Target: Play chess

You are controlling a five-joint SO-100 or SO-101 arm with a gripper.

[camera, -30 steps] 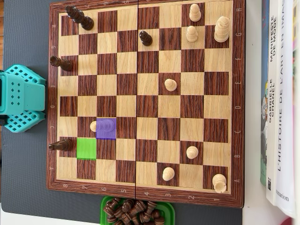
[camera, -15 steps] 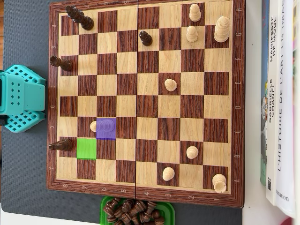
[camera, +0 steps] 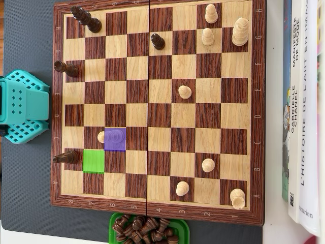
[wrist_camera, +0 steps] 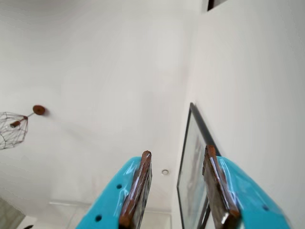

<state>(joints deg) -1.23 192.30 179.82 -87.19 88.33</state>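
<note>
— Two views: what is lying under the board (camera: 157,109)?

— Dark mat (camera: 28,183) is lying beneath it in the overhead view, white tabletop showing at the right, where books (camera: 303,112) are lying just beside the board.

— And the room?

— Wrist view is facing up: white ceiling, wire lamp (wrist_camera: 12,129), framed picture (wrist_camera: 193,167) on the wall.

— Gripper (wrist_camera: 177,186)?

— Its jaws are standing apart, holding nothing.

— Around the board?

— Teal arm base (camera: 23,107) is sitting at its left edge, green tray (camera: 147,230) of dark pieces touching its bottom edge. Purple square (camera: 115,139) is covering a light piece; green square (camera: 94,161) is lying diagonally below-left.
</note>
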